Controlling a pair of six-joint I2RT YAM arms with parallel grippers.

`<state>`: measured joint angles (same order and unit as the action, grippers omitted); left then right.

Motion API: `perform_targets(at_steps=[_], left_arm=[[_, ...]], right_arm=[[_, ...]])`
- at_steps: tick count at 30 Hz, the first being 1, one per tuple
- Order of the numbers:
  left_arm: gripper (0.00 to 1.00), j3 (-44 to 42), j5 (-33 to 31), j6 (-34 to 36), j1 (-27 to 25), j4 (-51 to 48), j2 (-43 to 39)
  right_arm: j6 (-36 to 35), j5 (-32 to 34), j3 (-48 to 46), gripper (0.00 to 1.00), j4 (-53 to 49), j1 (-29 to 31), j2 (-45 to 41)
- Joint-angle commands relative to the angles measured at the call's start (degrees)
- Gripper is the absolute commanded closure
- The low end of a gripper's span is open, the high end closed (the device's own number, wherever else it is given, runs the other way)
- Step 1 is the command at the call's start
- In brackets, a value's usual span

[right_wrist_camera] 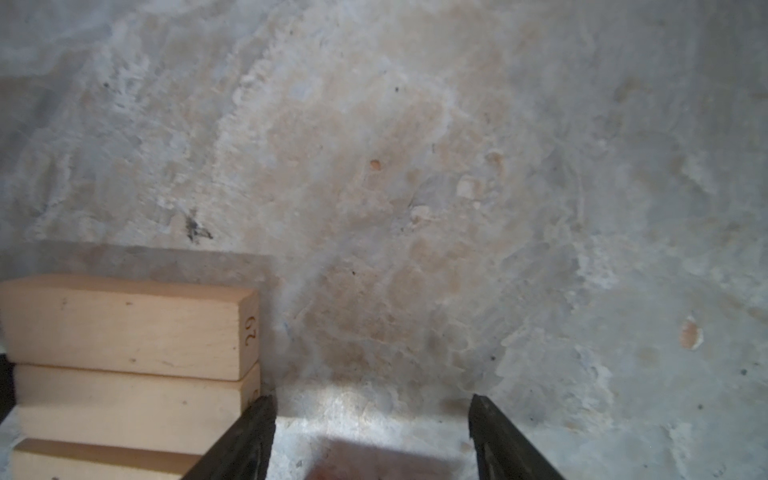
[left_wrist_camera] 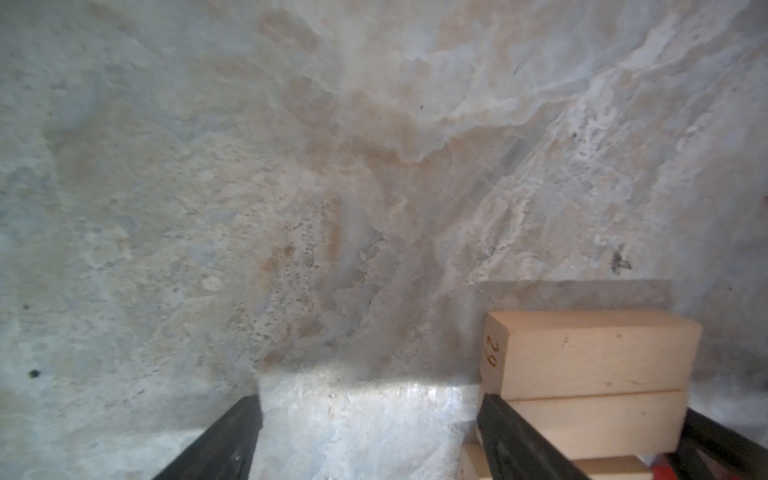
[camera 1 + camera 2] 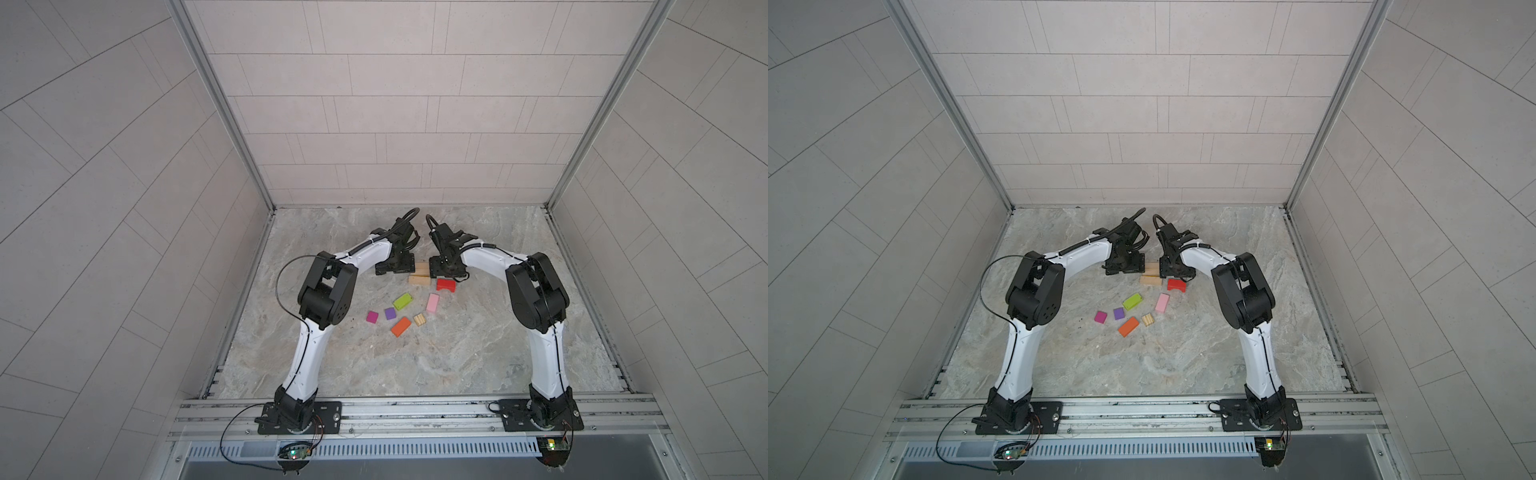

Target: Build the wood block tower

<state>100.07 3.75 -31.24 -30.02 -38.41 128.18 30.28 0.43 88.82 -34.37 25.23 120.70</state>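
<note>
Base-layer step. Tan bars lie side by side on the table, mid-frame in both top views. My left tool and right tool are spread and empty, with a finger at each bar end. Likely next: lift clear and fetch the green block, just below.

Tan bars: bare matt wood, faint grain. Desk: marbled stone look, dull sheen, slightly pitted. Green block: smooth paint.
</note>
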Motion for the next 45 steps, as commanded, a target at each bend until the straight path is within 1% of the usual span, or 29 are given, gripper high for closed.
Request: perform_targets(at_steps=[1, 12, 15, 18, 21, 23, 33, 39, 45], left_arm=[[0.11, 0.9, 0.1, 0.0, -0.3, -1.1, 2.0], [0.10, 0.8, 0.0, 0.2, -0.3, -1.4, 1.7], [0.07, 0.4, -0.1, 0.1, -0.3, -1.3, 1.4], [0.03, -0.4, -0.2, 0.1, -0.4, -1.1, 0.5], [0.02, -1.0, -1.0, 0.3, -0.2, -1.4, -0.5], [0.01, -1.2, -1.3, 0.5, -0.1, -2.0, -1.2], [0.01, -2.7, -1.7, 1.0, 0.1, -1.5, -4.4], [0.01, -1.8, -1.7, 1.2, 0.1, -3.2, -3.8], [0.01, -2.8, -3.4, 2.6, 0.3, -5.1, -7.4]], right_arm=[[0.7, -0.6, 1.4, 0.25, -0.6, 0.6, 1.3], [0.7, -0.2, 0.9, 0.23, -1.1, 0.6, 1.1], [0.5, -0.2, 0.7, 0.21, -1.4, 0.6, 0.7], [0.4, -0.3, 0.4, 0.15, -1.8, 0.6, 0.2], [0.4, 0.1, -0.5, 0.11, -1.8, 0.6, -0.8], [0.5, 0.8, -1.2, 0.10, -1.9, 0.6, -1.5], [0.5, 2.3, -4.7, 0.07, -1.2, 0.3, -5.8], [0.2, 1.9, -3.5, 0.07, -2.2, -0.1, -5.2], [0.5, 1.5, -5.9, 0.06, -2.9, 0.2, -10.6]])
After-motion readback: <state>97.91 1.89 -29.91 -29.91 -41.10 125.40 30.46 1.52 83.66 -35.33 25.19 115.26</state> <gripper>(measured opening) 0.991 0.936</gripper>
